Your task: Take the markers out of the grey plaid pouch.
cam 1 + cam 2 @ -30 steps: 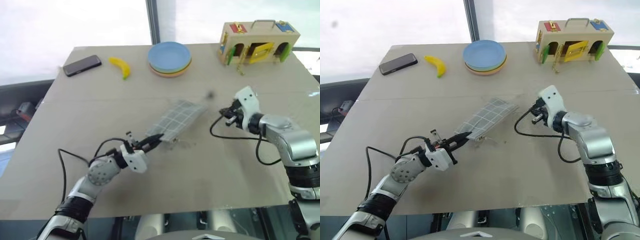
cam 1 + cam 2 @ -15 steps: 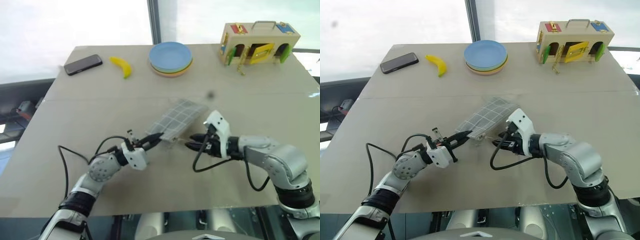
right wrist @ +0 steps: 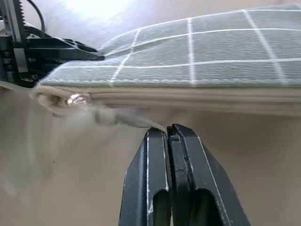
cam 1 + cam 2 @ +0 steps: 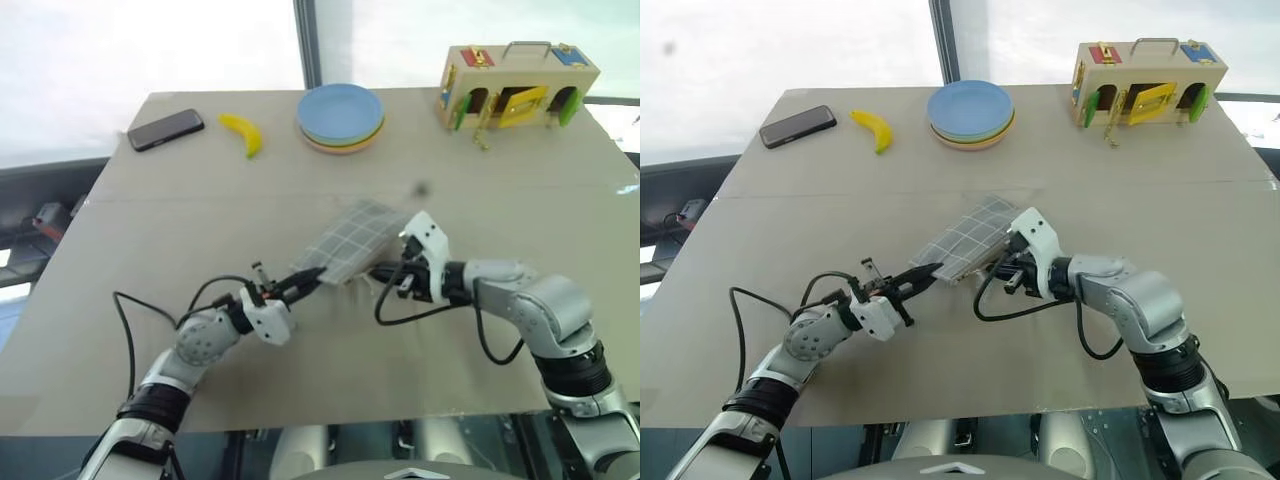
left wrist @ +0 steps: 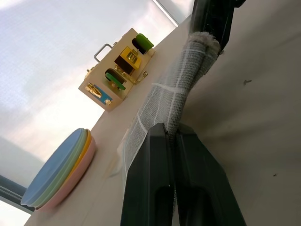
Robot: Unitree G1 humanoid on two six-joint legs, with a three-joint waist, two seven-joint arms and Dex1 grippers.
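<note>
While the grey plaid pouch [image 4: 967, 239] lies slanted at the middle of the bench [image 4: 940, 180], its near-left corner is raised off the surface, pinched between the clenched fingers of the left gripper [image 4: 923, 277], which reaches in from the near left. In the left wrist view the two black fingers [image 5: 155, 179] press together on the fabric edge of the pouch [image 5: 181, 80], which stretches away from them. From the near right, the right gripper [image 4: 1005, 272] comes in just beside the pouch's near long edge; in the right wrist view its fingers [image 3: 157, 174] are clenched together on the thin zipper pull [image 3: 123, 118] that trails from the metal slider at the pouch's corner, with the plaid face [image 3: 197, 52] spread just beyond. No markers can be seen outside the pouch, and whether its zipper is parted cannot be told. Along the far side of the bench, from left to right, sit a black phone [image 4: 797, 126], a yellow banana [image 4: 872, 129], a stack of coloured plates [image 4: 971, 113] and a wooden latch box [image 4: 1148, 78], all well apart from the pouch.
</note>
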